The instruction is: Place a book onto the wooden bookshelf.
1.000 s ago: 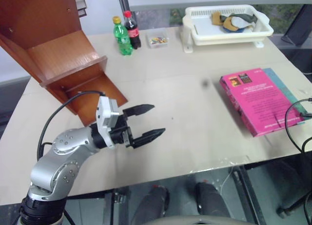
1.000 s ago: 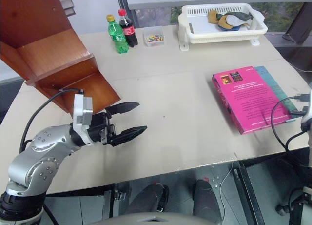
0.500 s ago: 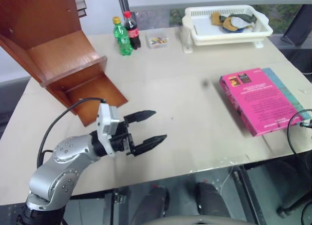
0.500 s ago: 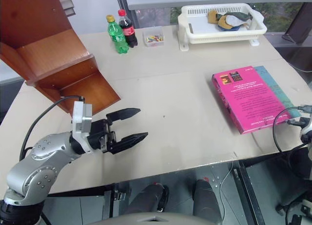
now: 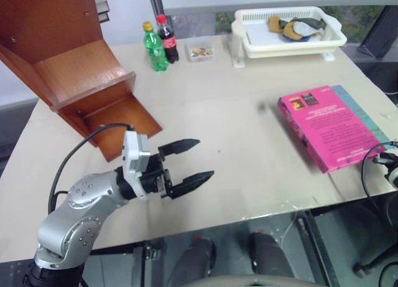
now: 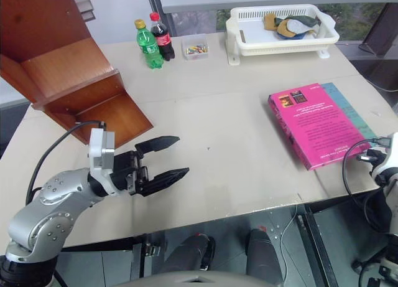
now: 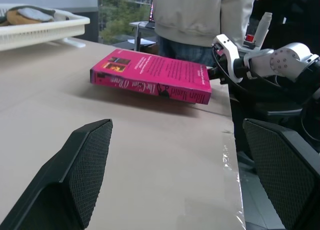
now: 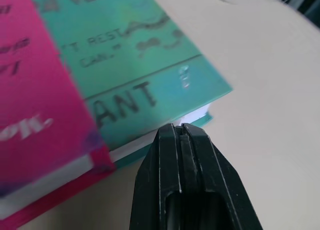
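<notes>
Lying flat: two books [image 5: 333, 126], stacked.

On the teal book [image 8: 150, 55] beside my right gripper I read the dark letters "ANT", and above them "REST". The pink book's [image 7: 150, 75] spine carries white lettering beginning "The", the rest too small for me to read. The cola bottle's [image 5: 168, 38] red label is too small to read.
</notes>
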Controlling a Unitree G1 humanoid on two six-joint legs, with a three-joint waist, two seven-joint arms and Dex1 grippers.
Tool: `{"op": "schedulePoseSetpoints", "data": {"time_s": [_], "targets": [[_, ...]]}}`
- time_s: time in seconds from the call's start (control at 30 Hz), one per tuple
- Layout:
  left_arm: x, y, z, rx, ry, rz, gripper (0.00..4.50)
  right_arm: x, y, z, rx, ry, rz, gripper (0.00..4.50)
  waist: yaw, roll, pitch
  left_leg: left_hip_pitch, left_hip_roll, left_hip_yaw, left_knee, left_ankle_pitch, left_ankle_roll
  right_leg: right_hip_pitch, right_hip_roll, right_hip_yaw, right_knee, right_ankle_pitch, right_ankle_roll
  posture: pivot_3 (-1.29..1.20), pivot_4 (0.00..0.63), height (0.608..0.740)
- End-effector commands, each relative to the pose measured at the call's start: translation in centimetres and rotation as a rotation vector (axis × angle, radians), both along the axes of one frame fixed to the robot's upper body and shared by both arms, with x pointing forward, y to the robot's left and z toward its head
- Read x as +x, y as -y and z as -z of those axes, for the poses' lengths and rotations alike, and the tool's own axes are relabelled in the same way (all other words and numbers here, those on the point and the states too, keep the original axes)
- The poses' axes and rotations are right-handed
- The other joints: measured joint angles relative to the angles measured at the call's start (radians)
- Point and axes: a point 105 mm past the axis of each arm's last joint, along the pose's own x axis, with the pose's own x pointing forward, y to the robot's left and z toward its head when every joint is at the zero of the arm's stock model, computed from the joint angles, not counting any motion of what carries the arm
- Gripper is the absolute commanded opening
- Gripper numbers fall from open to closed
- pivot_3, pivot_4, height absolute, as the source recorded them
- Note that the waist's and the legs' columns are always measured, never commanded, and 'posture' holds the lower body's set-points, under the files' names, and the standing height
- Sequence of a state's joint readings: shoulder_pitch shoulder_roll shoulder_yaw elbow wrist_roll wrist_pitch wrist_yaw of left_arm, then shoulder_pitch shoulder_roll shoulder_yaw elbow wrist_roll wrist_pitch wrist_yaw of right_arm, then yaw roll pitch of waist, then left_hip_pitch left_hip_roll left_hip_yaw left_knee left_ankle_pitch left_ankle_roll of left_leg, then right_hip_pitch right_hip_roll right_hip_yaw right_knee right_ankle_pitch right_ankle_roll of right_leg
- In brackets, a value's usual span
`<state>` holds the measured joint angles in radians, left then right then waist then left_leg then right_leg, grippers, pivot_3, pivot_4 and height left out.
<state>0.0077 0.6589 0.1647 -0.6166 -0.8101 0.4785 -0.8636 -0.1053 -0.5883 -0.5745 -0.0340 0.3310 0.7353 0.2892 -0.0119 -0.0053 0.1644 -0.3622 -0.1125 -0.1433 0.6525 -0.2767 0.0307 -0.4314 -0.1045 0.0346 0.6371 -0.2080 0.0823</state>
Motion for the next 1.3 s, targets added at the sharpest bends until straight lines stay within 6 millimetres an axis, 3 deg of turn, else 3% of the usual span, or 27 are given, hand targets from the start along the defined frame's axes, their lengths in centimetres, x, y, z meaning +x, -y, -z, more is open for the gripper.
{"op": "schedulePoseSetpoints", "data": {"time_s": [0.03, 0.83, 1.17, 1.3], "targets": [[0.0, -0.1, -0.7, -0.007, 0.045, -0.008, 4.50, 0.4, -1.1, -1.2, 0.004, 0.065, -0.061, 0.05, 0.000, 0.000, 0.000, 0.000, 0.000, 0.000, 0.000, 0.000, 0.000, 0.000, 0.000, 0.000, 0.000, 0.000, 0.000, 0.00, 0.150, 0.740], [0.3, -0.8, -0.8, -0.004, 0.045, -0.042, 4.50, 2.2, -10.3, 1.1, 0.183, 0.098, -0.347, 0.05, -0.001, 0.000, 0.000, 0.001, 0.001, 0.000, 0.000, 0.000, 0.000, 0.000, 0.001, 0.000, 0.000, 0.000, 0.000, 0.00, 0.150, 0.740], [1.3, 0.0, 0.3, -0.004, 0.005, -0.056, 4.50, 0.5, -10.4, 0.7, 0.114, 0.100, -0.385, 0.05, 0.006, 0.000, 0.000, 0.000, 0.000, -0.001, 0.000, 0.000, 0.000, 0.000, 0.001, 0.000, 0.000, 0.000, 0.000, 0.00, 0.150, 0.740], [1.9, 0.3, 0.4, -0.008, 0.008, -0.036, 4.50, -0.7, -8.7, 0.1, 0.022, 0.099, -0.318, 0.05, 0.008, 0.000, 0.000, 0.000, 0.000, -0.001, 0.000, 0.000, 0.000, 0.000, 0.000, 0.000, 0.000, 0.000, 0.000, 0.00, 0.150, 0.740]]}}
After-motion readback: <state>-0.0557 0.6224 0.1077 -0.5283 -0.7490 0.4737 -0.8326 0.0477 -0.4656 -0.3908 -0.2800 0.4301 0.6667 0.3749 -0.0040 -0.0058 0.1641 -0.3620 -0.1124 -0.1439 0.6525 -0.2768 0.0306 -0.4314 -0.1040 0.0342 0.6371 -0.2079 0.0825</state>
